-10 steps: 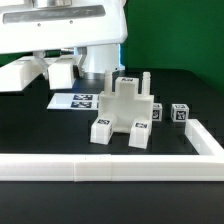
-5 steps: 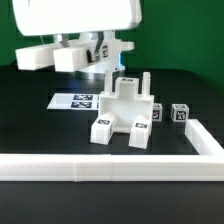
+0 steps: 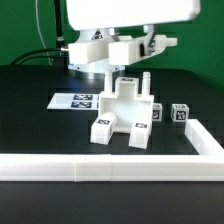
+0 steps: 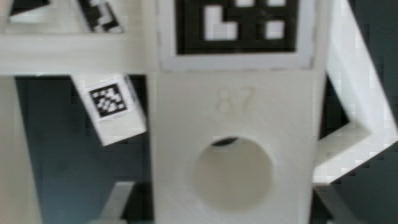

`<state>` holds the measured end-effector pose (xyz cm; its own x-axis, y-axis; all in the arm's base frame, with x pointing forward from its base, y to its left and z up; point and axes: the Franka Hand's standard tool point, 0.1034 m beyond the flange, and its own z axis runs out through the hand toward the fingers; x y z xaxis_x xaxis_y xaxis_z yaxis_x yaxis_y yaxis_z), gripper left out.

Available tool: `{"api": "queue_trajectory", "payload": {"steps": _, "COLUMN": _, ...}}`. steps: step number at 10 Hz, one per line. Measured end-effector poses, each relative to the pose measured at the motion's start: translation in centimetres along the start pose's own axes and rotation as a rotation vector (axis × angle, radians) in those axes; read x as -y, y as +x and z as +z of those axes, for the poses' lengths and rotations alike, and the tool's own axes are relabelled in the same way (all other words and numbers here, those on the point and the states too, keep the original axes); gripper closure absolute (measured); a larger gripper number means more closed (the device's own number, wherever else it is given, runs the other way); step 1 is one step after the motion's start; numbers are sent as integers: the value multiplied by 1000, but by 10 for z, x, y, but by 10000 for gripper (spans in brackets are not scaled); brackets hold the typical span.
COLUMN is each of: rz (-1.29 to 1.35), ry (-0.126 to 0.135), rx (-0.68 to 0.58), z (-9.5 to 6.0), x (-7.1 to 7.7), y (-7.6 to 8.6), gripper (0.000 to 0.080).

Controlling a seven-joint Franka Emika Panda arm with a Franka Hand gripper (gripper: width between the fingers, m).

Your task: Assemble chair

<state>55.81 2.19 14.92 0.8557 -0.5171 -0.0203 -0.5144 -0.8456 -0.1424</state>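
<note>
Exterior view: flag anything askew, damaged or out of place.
Nothing stands out. The half-built chair sits flat on the table, the two loose blocks upright beside it, apart; the piece held aloft looks intact.

1. Chair assembly point(image 3: 120, 110): white plastic with black-and-white tags on some faces, shaded pale grey in its recesses.
2. Small blocks point(image 3: 180, 113): white, each with a square tag of black and white cells.
3. Marker board point(image 3: 78, 101): white sheet printed with black square patterns.
4. Border rail point(image 3: 100, 168): uniform white, unmarked.
5. Bench point(image 3: 30, 125): matt black.
6. Backdrop point(image 3: 200, 55): flat green.
7. Robot arm point(image 3: 120, 12): white casing.
8. Flat panel point(image 4: 231, 110), wrist view: white, its oval opening edged by a dark shadow line; dark blue-grey shows in the gaps alongside.
9. Large tag point(image 4: 235, 25): black field with white cells on a white margin.
10. Small tag point(image 4: 111, 100): finer black-and-white chequer.
</note>
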Motion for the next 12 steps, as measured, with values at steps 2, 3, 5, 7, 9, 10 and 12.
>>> {"api": "queue_trajectory", "payload": {"steps": 2, "rz": -7, "ry": -1, "rx": 3, "z": 1, "x": 1, "y": -1, "gripper": 515}}
{"api": "queue_trajectory", "payload": {"steps": 3, "rz": -89, "ry": -16, "rx": 4, "z": 2, "x": 2, "y": -4, "gripper": 515}}
{"api": "queue_trajectory", "payload": {"steps": 5, "rz": -141, "ry": -20, "rx": 22, "z": 5, "x": 5, "y": -10, "gripper": 515}}
{"api": "queue_trajectory", "payload": {"steps": 7, "rz": -135, "ry": -17, "rx": 10, "z": 7, "x": 10, "y": -11, "gripper": 515}}
{"api": "queue_trajectory", "payload": {"steps": 9, "rz": -137, "ry": -16, "rx": 12, "z": 8, "x": 9, "y": -11, "gripper": 515}}
{"api": "queue_trajectory", "payload": {"steps": 10, "rz": -143, "ry": -19, "rx": 12, "z": 8, "x": 10, "y": -12, "gripper": 515}}
{"api": "queue_trajectory", "payload": {"steps": 12, "rz": -211, "ry": -55, "rx": 21, "z": 16, "x": 15, "y": -27, "gripper": 515}}
